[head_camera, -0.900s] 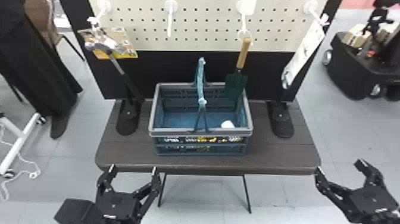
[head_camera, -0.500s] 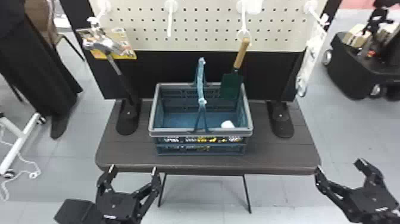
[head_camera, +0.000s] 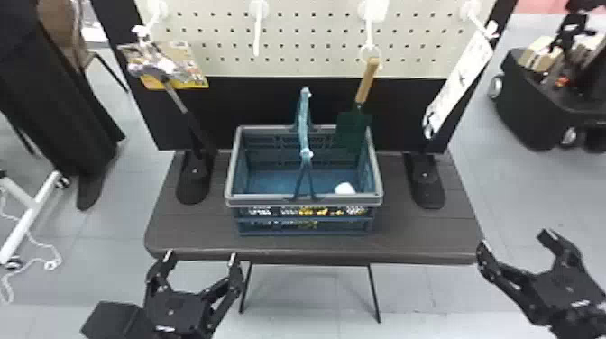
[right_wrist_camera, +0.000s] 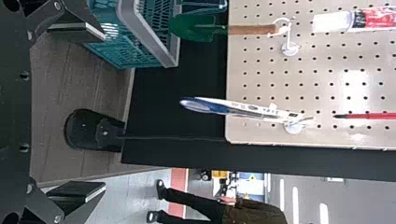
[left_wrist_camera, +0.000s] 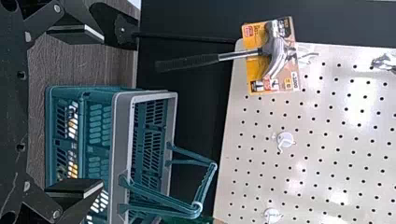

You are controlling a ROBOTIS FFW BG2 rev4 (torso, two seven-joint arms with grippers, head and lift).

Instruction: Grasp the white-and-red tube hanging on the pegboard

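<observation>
Left gripper (head_camera: 200,256) and right gripper (head_camera: 515,240) both spread, empty. Come in too low and you could snag the garden trowel (right_wrist_camera: 194,28) beneath the white-and-red tube (right_wrist_camera: 357,19).

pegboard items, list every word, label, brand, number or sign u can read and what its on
None that I can quote with confidence.
Card behind the hammer: small printed panels, too small to read reliably.
White-and-blue item: small print along it, too small to read.
White-and-red tube: light marks on its red part, too blurred to read.
</observation>
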